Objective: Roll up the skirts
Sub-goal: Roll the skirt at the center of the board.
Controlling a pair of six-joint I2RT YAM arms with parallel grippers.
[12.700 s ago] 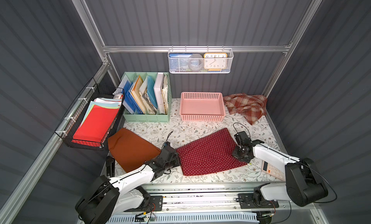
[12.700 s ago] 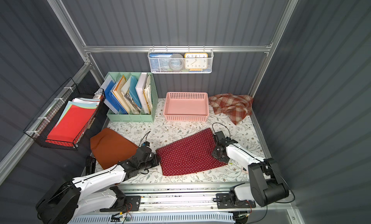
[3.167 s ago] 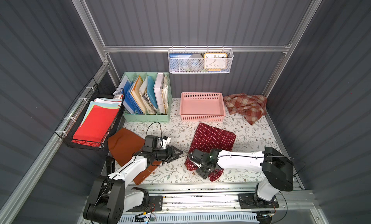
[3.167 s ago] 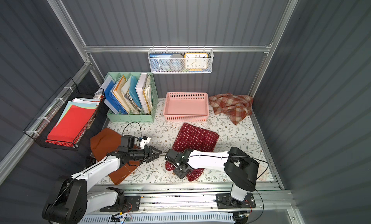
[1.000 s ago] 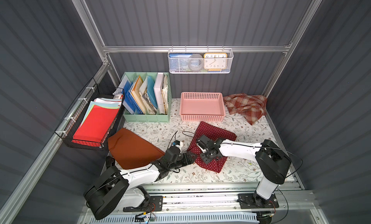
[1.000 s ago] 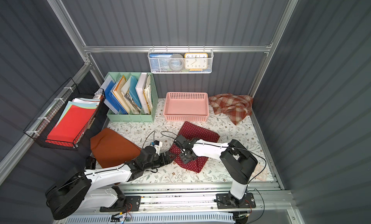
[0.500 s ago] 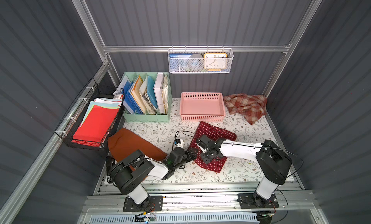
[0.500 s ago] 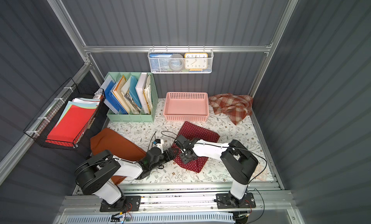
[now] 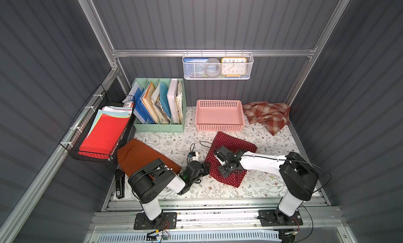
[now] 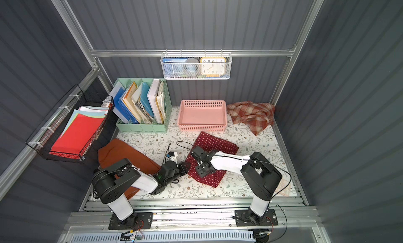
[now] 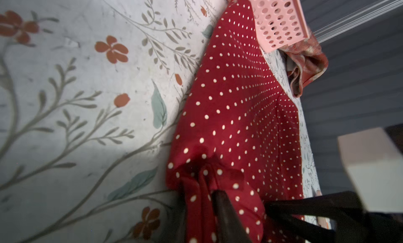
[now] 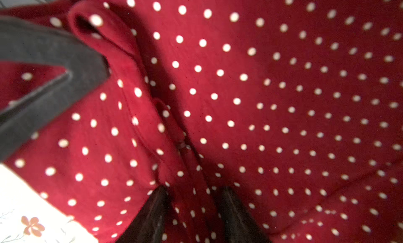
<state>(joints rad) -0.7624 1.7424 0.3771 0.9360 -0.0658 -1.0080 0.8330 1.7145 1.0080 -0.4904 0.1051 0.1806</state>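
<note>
The dark red polka-dot skirt [image 9: 236, 143] [image 10: 218, 143] lies folded on the floral mat in both top views. My left gripper [image 9: 207, 164] [image 11: 202, 200] sits at the cloth's near-left edge, shut on a bunched bit of it. Just to the right, my right gripper [image 9: 222, 165] [image 12: 194, 200] presses down on the skirt with a raised fold between its part-open fingers. The plain rust-orange skirt [image 9: 139, 154] lies flat at the left, partly under my left arm. The plaid skirt [image 9: 267, 115] [image 11: 305, 65] is crumpled in the back right corner.
A pink basket [image 9: 219, 127] stands behind the polka-dot skirt, with a green file holder [image 9: 159, 127] to its left. A black wire basket [image 9: 93, 153] of red paper sheets hangs on the left wall. A black stapler [image 9: 119, 183] lies at the front left.
My left gripper has closed on the skirt's near-left edge, and its elbow has swung inward. The right gripper has stayed on the cloth.
</note>
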